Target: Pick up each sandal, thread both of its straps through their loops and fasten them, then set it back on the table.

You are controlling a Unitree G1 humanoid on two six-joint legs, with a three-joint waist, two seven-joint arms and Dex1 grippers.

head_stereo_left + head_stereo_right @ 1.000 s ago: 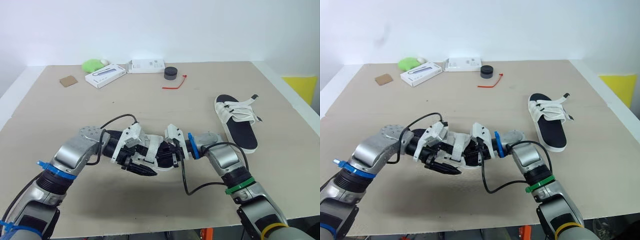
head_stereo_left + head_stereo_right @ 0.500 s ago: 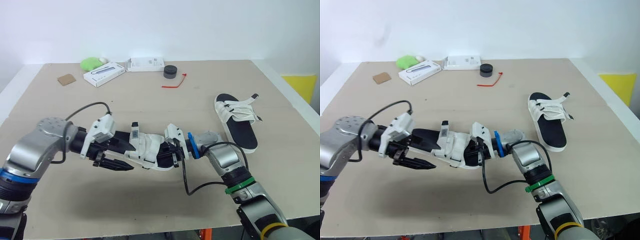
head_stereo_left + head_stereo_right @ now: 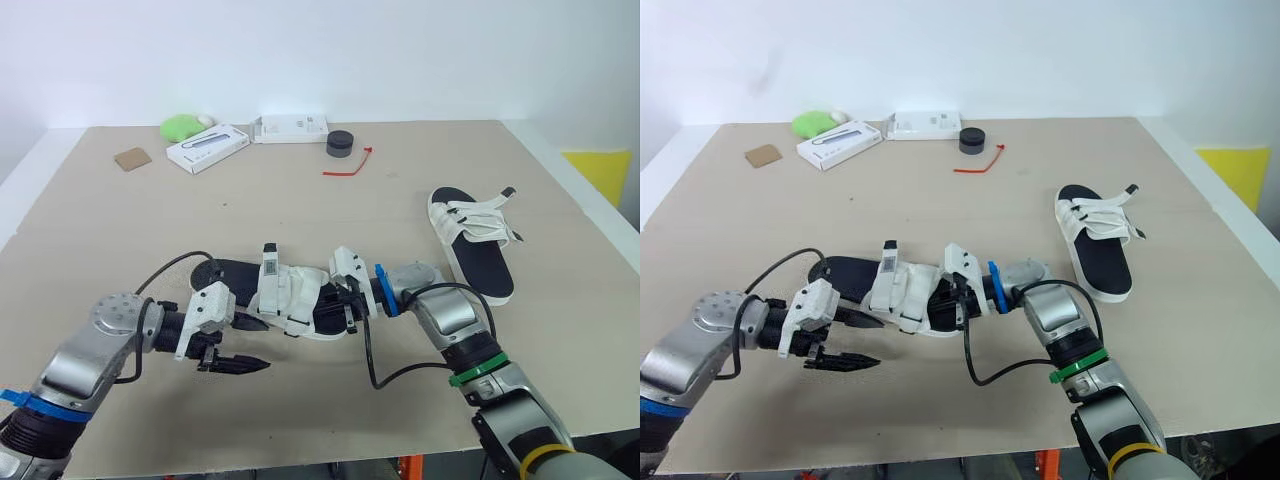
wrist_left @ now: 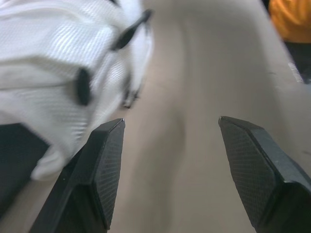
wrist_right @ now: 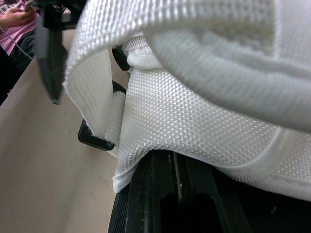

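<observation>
One sandal (image 3: 290, 300) is mid-fastening: right jaws clamp its end, left jaws gape empty alongside. Next, they should take the upright strap (image 3: 268, 268).

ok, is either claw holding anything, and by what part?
Right claw appears to grip the near sandal at its strapped end. Left claw is open, holding nothing.

Bright, even light from above floods the table (image 3: 300, 200), only soft faint shadows hugging the sandal (image 3: 290, 296), and in the left wrist view its white strap (image 4: 48, 58) smears out of focus.
</observation>
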